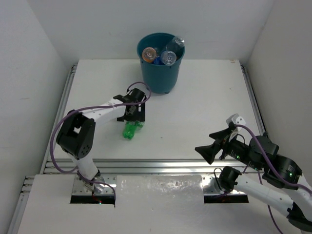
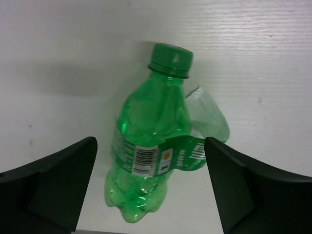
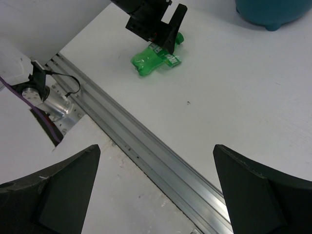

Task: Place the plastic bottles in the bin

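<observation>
A green plastic bottle (image 1: 130, 130) lies on its side on the white table, with a green cap and a label peeling loose; it also shows in the left wrist view (image 2: 146, 151) and the right wrist view (image 3: 153, 56). My left gripper (image 1: 132, 115) is open right above it, its fingers either side of the bottle's lower half, not touching. The teal bin (image 1: 160, 68) stands at the back and holds several bottles, one clear (image 1: 170, 52), one with an orange label (image 1: 148, 52). My right gripper (image 1: 208, 151) is open and empty over the table's front edge.
An aluminium rail (image 3: 161, 151) runs along the table's near edge. White walls close in the left, right and back sides. The bin's base shows in the right wrist view (image 3: 273, 12).
</observation>
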Robot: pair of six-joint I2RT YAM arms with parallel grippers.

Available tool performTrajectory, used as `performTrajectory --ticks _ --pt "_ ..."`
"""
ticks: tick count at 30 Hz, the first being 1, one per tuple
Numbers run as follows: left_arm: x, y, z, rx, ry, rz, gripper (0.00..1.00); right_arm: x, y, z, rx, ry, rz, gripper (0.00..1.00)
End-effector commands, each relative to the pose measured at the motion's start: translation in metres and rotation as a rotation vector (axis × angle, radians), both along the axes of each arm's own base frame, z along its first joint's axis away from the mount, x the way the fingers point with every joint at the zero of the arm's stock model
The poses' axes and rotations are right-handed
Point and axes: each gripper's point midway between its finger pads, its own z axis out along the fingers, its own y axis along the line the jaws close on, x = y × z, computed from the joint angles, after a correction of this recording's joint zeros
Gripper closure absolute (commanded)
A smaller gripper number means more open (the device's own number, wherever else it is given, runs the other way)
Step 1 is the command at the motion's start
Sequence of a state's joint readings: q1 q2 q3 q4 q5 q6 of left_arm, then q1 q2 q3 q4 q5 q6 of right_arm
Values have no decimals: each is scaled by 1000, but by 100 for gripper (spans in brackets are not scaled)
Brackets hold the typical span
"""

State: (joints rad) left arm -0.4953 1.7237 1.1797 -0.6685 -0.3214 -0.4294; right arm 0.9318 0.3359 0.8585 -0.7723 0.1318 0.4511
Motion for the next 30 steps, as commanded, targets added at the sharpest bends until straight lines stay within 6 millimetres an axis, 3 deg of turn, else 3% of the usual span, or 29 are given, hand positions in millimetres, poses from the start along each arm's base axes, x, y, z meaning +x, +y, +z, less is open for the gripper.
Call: performTrajectory --ticks 1,9,10,11,12,13,17,18,19,25,28,30 --pt "5 -23 1 -135 -28 -17 11 0 6 4 27 -5 13 1" --pt "-8 -12 -24 -103 13 13 20 1 7 -2 12 -2 17 1" --pt "-8 -12 -27 -102 17 14 29 1 7 -3 14 -4 18 1" --pt "-6 -14 -26 -111 7 17 53 1 8 -3 15 -3 18 1" --pt "-4 -16 -24 -119 -1 17 66 1 7 -3 16 -4 15 1" --pt "0 -17 -18 -127 -18 19 81 1 6 -2 18 -4 12 1" --pt "8 -20 0 -136 -52 13 83 2 3 -1 17 -11 -1 1" --pt "10 -23 5 -146 -63 8 86 2 2 0 17 -13 -2 1" --pt "11 -23 11 -154 -73 6 99 2 1 1 19 -15 -4 1" --pt "17 -24 60 -203 -190 6 100 1 -6 1 13 -25 -20 1" --pt "18 -22 93 -220 -257 17 100 1 -10 3 12 -35 -32 1" --pt "19 -22 128 -247 -341 22 100 2 -13 5 10 -42 -43 1"
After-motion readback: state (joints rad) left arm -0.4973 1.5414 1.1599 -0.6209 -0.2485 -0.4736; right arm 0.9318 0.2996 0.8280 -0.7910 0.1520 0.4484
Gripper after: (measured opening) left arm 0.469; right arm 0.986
